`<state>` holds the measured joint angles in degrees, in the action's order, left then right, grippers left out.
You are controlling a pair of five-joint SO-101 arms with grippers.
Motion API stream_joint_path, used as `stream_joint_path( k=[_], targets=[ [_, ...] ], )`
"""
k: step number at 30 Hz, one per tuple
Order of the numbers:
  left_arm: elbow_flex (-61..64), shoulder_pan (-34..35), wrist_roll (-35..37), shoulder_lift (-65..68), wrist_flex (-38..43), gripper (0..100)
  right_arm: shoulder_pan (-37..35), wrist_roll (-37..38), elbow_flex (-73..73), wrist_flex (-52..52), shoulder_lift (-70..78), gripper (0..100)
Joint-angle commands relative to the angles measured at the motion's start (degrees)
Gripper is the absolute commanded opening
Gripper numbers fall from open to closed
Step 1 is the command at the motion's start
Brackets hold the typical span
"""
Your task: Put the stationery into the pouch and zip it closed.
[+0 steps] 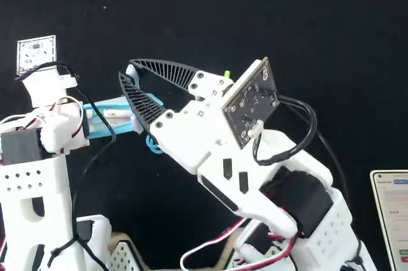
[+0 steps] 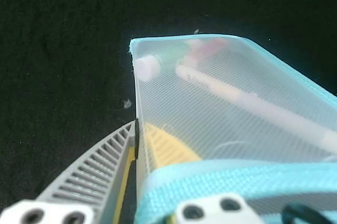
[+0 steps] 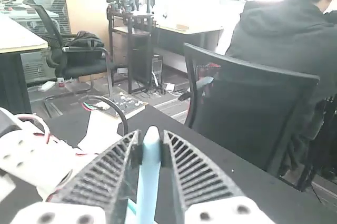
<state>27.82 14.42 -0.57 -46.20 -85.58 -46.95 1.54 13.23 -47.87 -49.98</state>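
A: Where do we find the pouch (image 1: 111, 118)?

B: Over the left half of the black bench (image 1: 331, 35), between the two arms and nearer the left edge than the right. We cannot tell whether it rests on the bench or hangs just above it.

A: And the left fingers (image 2: 136, 142)?

B: They are closed on it. In the left wrist view a grey ribbed one lies along the side edge of the pouch (image 2: 226, 129). A yellow ribbed shape shows through the mesh just beside it. The edge is caught in the thin seam between the two.

A: The right fingers (image 3: 150, 138)?

B: Nearly together, with a pale blue pen pinched upright between them. From above we see them (image 1: 127, 71), black and ribbed, crossing the pouch's right end. Their tips meet on a bit of pale blue.

A: What do we see inside?

B: A white pen (image 2: 253, 103) lying lengthwise and a small white cap (image 2: 147, 67) in one corner. Beyond those are red and green shapes too blurred for us to name.

A: Is the zip closed?

B: We cannot tell. A blue loop (image 1: 153, 146) shows beside the pouch's right end, under the right arm.

A: What else is on the bench?

B: A lit screen (image 1: 390, 217) at the right edge.
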Motion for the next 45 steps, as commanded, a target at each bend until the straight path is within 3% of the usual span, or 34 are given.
stream_joint_path(
  k=[1,16,31,39,45],
  targets=[
    [0.31,0.57,0.09,0.79,0.7,3,-0.35,-0.09,-2.86,1.93,-0.84,1.1],
    [0.31,0.57,0.09,0.79,0.7,3,-0.35,-0.09,-0.22,10.73,-0.04,1.1],
    [3.21,0.48,0.09,0.26,3.96,3,-0.44,-0.09,17.36,10.46,-0.48,1.1],
    [3.21,0.48,0.09,0.26,3.96,3,-0.62,0.0,31.34,9.14,-12.88,1.1],
    [3.12,0.48,0.09,0.26,3.96,3,-7.21,7.91,38.29,4.92,-18.86,1.2]
  ],
)
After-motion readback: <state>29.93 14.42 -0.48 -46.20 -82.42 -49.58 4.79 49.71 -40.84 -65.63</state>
